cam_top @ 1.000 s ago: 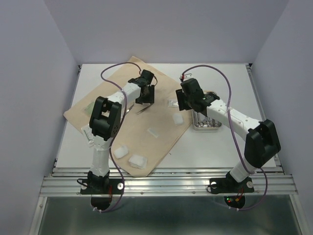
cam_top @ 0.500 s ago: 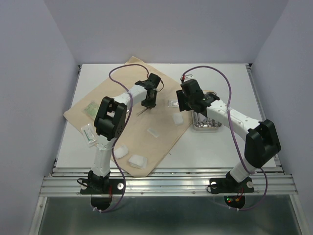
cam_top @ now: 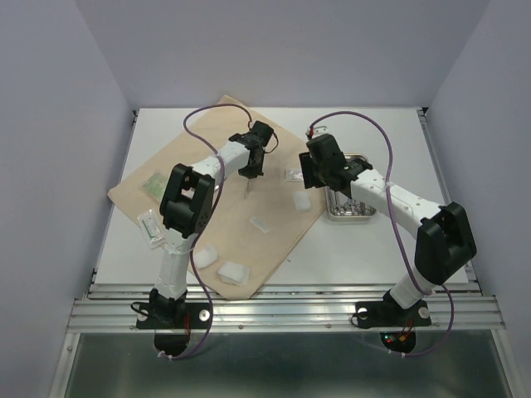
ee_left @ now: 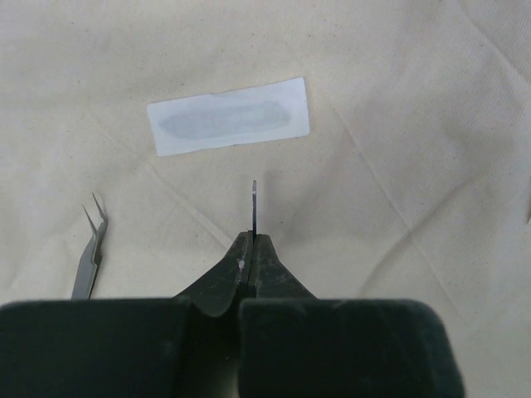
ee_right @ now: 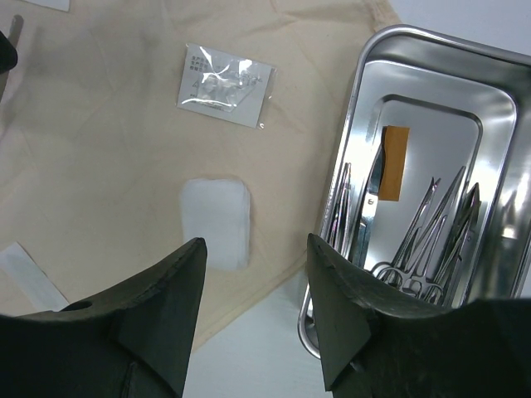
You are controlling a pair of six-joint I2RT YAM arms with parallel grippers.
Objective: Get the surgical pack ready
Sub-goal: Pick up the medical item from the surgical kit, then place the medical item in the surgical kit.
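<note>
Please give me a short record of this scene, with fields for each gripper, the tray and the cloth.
Left gripper: shut on a thin metal instrument, above the cloth
Right gripper: open, empty, above the cloth edge beside the tray
Tray: steel, holds scissors
Cloth: carries forceps, gauze pad, sealed packet
</note>
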